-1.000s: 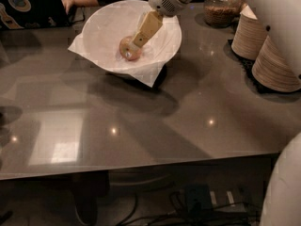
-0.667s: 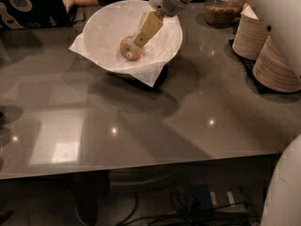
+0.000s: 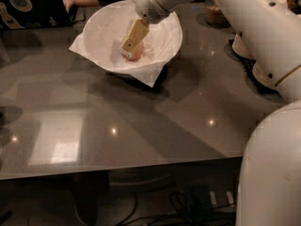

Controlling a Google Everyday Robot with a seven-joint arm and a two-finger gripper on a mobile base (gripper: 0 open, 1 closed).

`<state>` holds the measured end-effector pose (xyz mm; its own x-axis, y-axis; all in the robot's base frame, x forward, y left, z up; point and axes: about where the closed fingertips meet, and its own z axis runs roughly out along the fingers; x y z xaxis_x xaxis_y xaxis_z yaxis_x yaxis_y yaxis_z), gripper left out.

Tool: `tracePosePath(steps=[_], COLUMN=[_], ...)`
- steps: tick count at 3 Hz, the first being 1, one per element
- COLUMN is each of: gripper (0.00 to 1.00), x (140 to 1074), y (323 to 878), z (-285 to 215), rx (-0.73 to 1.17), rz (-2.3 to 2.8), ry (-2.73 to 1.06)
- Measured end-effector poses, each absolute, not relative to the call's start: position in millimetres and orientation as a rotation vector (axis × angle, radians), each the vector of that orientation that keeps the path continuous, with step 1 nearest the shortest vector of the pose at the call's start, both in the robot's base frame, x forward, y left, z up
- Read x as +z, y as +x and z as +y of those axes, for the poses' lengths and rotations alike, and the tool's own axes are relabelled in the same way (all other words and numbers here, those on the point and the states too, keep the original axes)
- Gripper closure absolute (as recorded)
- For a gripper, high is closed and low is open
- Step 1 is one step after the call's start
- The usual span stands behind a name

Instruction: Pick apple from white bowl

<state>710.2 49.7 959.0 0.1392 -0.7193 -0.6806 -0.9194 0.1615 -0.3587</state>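
Apple [image 3: 137,55] is sitting near the middle of the bowl [image 3: 99,28], in the upper centre of the frame on a grey desk [image 3: 141,126]. The pincer [image 3: 130,43], reaching down from the upper right, is now covering the apple's left side; a second ago it was hanging just above and right of it. Whether it is open or gripping cannot be told. The approach seems to be ending, with closing and lifting still to come.
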Motion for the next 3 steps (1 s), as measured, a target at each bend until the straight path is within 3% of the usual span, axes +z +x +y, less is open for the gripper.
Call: tracePosePath(steps=[1, 3], gripper=[0.26, 0.25], x=[936, 914], y=[721, 729], z=[61, 54], rx=[0.3, 0.267], rz=[1.626, 1.679], ry=[-1.623, -1.612])
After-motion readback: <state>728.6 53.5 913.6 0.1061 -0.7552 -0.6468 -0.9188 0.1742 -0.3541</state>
